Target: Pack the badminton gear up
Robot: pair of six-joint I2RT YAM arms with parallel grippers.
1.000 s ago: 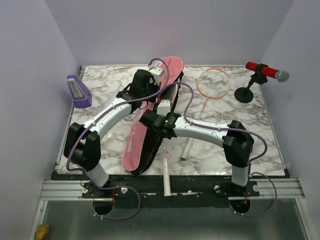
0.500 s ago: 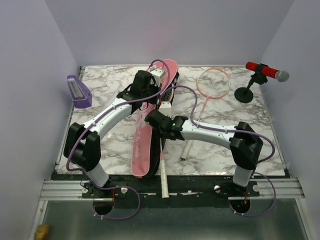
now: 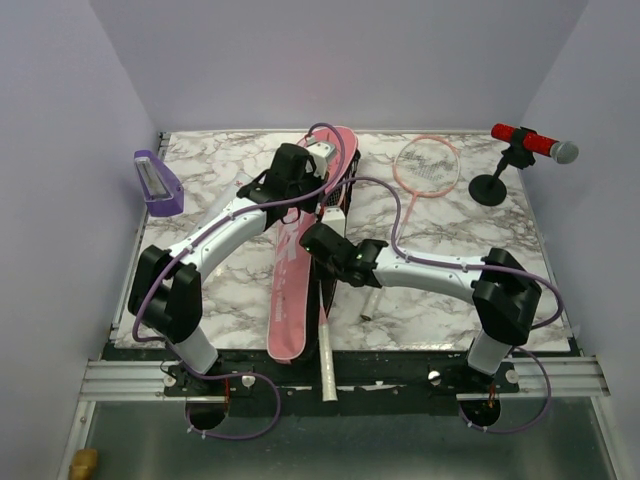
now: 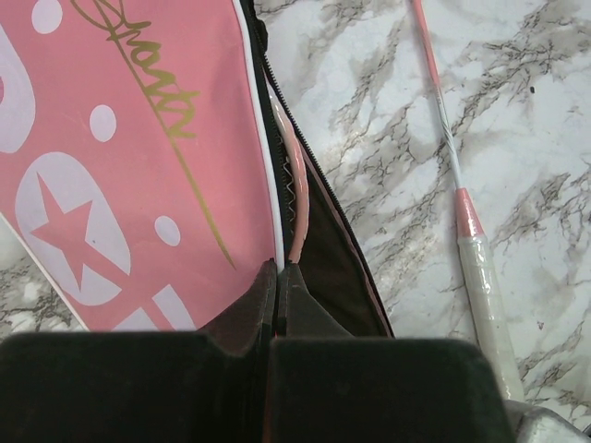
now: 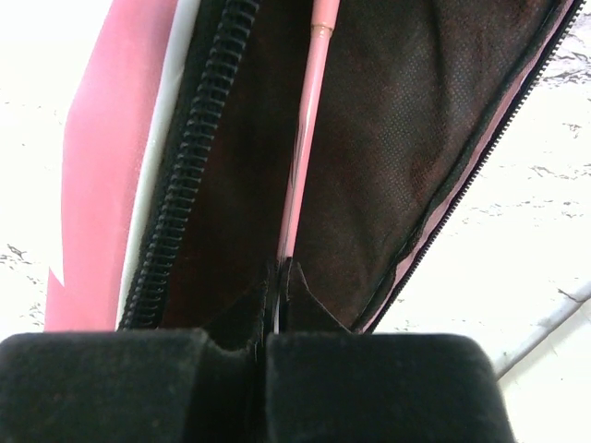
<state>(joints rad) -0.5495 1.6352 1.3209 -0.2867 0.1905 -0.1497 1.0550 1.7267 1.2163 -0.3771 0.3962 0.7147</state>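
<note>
- The pink bag has swung since a second ago. Its near end now points to 6 o'clock, not 7, and less of the black inside shows.
- The left claw is pinched tight on the bag's white edge.
- The right claw is pinched tight on the thin racket inside the bag.
- A second racket lies on the table toward 1 o'clock.

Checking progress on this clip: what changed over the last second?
The pink bag swung its near end right and lies straighter. The right gripper, shut on the racket shaft inside, turned almost in place as its arm shifted right. The left gripper, the second racket, microphone and purple tray stayed put.
</note>
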